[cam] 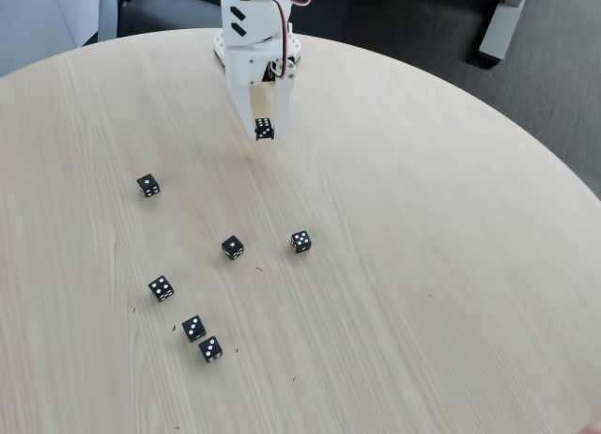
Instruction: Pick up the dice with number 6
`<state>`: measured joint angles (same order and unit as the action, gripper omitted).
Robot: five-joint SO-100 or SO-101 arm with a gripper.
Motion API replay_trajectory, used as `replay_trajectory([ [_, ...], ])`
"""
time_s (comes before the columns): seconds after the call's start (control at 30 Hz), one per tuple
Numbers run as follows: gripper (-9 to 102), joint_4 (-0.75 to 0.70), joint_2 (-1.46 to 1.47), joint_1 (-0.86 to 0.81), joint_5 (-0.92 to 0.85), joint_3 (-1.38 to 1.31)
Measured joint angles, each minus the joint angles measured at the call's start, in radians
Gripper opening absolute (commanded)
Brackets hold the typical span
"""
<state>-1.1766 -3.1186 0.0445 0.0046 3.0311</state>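
Note:
My white gripper (pixel 263 124) reaches down from the arm's base at the top middle of the fixed view. Its two fingers are shut on a small black die (pixel 264 129) with white pips, whose showing face has two rows of pips and reads as the six. The die sits right at the fingertips, over the far part of the round table. Whether it touches the wood I cannot tell.
Several other black dice lie on the light wooden table (pixel 423 265): one at the left (pixel 148 185), a one-pip die (pixel 233 247), one beside it (pixel 300 241), and a group of three at the lower left (pixel 193 328). The table edge curves away at the right.

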Motion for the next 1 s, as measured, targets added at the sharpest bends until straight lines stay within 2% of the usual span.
replay_trajectory([
  [0.43, 0, 0.0, 0.0, 0.0, 0.092, 0.0],
  [1.0, 0, 0.0, 0.0, 0.0, 0.074, 0.0],
])
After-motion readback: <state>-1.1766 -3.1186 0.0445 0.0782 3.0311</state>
